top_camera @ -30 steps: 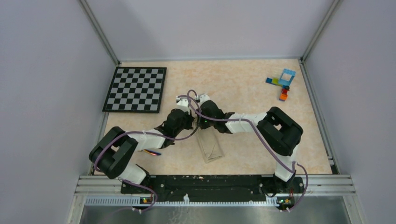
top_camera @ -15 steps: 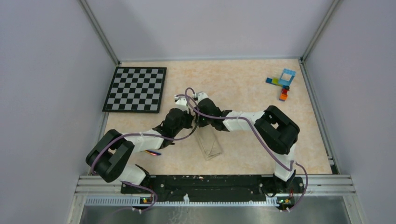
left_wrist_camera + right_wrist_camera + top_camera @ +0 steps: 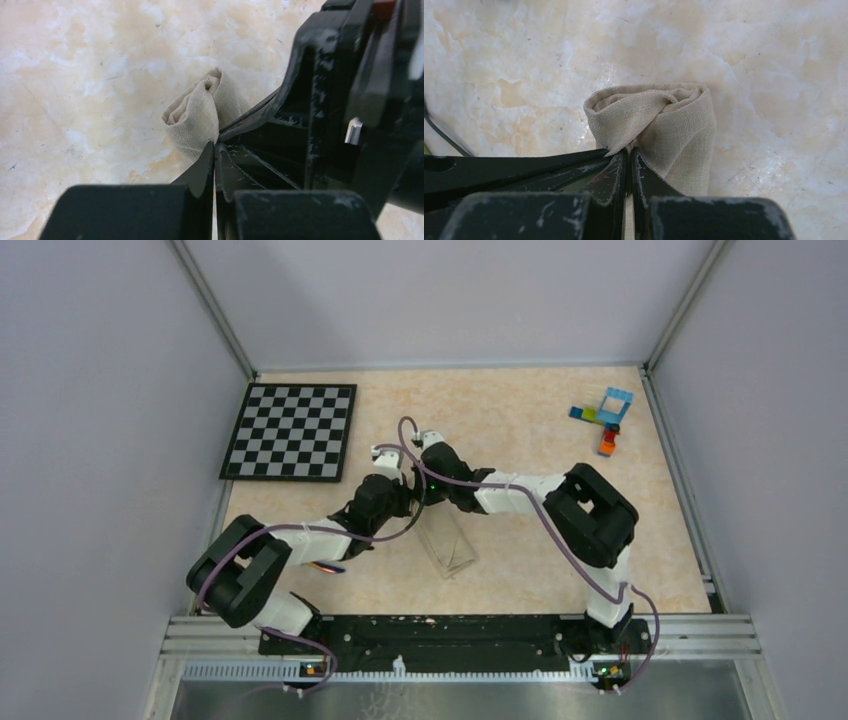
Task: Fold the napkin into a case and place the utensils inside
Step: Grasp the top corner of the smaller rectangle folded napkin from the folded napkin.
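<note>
The napkin [image 3: 450, 548] lies mid-table as a narrow cream-beige case, its far end tucked under both wrists. In the left wrist view that end is a bunched roll of cloth [image 3: 197, 112], and my left gripper [image 3: 215, 146] is shut on its edge. The black fingers [image 3: 310, 100] of the other gripper crowd in from the right. In the right wrist view my right gripper [image 3: 629, 151] is shut on a fold of the same rolled cloth [image 3: 669, 120]. Slim coloured things, likely the utensils, show beside my left arm. Thin dark lines show on the case's near part, and I cannot tell what they are.
A black-and-white chequered board [image 3: 290, 430] lies at the far left. Small coloured toy bricks [image 3: 605, 418] sit at the far right. Grey walls close in three sides, and a metal rail [image 3: 450, 635] carrying the arm bases runs along the near edge.
The right wrist has shifted a little away from the bases and to the left, with both wrists still pinched together on the napkin's far end. The case itself has hardly moved.
</note>
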{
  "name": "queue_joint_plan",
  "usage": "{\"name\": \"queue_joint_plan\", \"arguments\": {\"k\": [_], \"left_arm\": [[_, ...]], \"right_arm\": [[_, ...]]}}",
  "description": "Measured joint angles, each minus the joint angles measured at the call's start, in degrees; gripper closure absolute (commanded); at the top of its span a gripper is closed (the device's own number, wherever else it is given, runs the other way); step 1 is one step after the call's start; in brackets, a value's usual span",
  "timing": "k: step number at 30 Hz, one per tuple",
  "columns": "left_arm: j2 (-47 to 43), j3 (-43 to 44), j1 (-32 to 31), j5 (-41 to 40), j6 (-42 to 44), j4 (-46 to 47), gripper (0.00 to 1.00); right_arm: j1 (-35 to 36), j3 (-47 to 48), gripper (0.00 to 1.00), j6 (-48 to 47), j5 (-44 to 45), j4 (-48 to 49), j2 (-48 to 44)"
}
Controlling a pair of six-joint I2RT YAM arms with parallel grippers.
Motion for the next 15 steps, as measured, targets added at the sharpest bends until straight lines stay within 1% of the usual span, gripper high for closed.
{"name": "queue_joint_plan", "arguments": {"k": [5,9,12,14,15], "left_arm": [[0.98,0.07,0.15,-1.64,-1.77,-0.26,1.0],[1.53,0.44,0.7,-1.95,-4.98,-2.29,1.0],[1.7,0.63,2.01,-1.33,-7.17,-4.33,1.0],[2.1,1.33,2.93,-0.81,-8.46,-6.29,0.98],[2.36,1.99,3.3,-0.37,-9.14,-7.32,0.95]], "right_arm": [[-1.73,-0.48,1.0,3.69,-4.66,2.56,0.72],[-2.71,-2.23,1.0,4.98,-9.11,5.38,1.11],[-3.32,0.42,1.0,4.59,-13.33,4.44,4.07],[-3.76,1.55,0.99,4.44,-15.72,4.81,5.77],[-4.15,1.51,0.96,4.44,-16.72,4.92,5.77]]}}
